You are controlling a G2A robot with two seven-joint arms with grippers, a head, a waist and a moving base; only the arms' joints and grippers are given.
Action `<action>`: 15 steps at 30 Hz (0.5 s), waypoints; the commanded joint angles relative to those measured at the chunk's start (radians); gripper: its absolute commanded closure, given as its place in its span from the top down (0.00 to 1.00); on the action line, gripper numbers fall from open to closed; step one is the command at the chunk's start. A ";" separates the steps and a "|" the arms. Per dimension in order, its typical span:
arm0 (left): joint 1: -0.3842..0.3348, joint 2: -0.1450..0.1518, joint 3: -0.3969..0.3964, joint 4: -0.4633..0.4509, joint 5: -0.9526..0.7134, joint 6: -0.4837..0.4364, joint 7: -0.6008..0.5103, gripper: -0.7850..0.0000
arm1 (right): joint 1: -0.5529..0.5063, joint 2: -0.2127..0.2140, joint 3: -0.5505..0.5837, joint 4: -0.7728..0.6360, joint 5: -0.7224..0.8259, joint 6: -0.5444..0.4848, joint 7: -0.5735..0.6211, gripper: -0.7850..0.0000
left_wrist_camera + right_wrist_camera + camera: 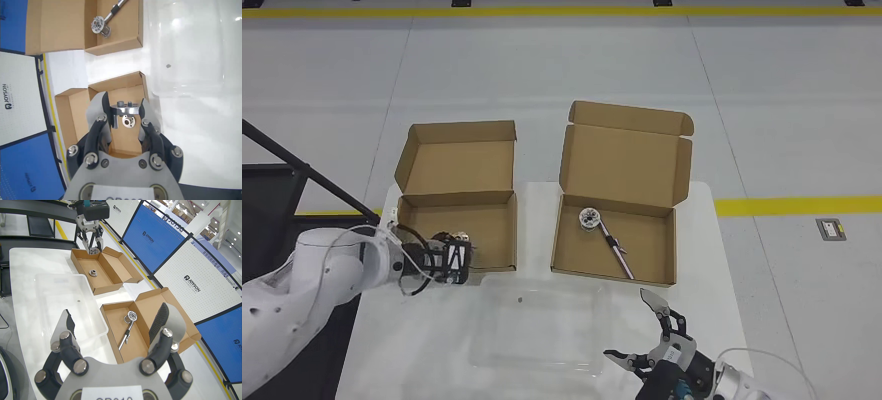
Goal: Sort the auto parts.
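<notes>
Your left gripper [123, 107] has its jaws pinched on a flat metal plate [125, 111] with holes and two short pegs on its face. The pads press against its two ends, and the plate hangs clear of everything else. Below those jaws, apart from the plate, a small round flange [128, 121] lies on the floor of the left cardboard box [75, 113]. The jaws themselves sit over one end of that box.

Your right gripper [115, 310] has its jaws spread wide with nothing between them. Beyond one finger lies the clear plastic tray [47, 275], and beyond the other lies the right cardboard box [136, 347]. A geared shaft [128, 326] rests in that box, well apart from both jaws. Both boxes and the tray stand on the white table [19, 275].
</notes>
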 commanded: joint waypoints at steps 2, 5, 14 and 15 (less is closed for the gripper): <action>0.006 -0.017 0.018 0.041 0.009 0.000 -0.034 0.00 | 0.000 0.000 0.000 0.000 0.000 0.000 0.000 1.00; 0.002 -0.041 0.037 0.082 0.011 0.005 -0.093 0.00 | 0.000 0.000 0.000 0.000 0.000 0.000 0.000 1.00; 0.000 -0.050 0.046 0.082 0.011 -0.005 -0.102 0.00 | 0.000 0.000 0.000 0.000 0.000 0.000 0.000 1.00; 0.000 -0.050 0.046 0.082 0.011 -0.005 -0.102 0.00 | 0.000 0.000 0.000 0.000 0.000 0.000 0.000 1.00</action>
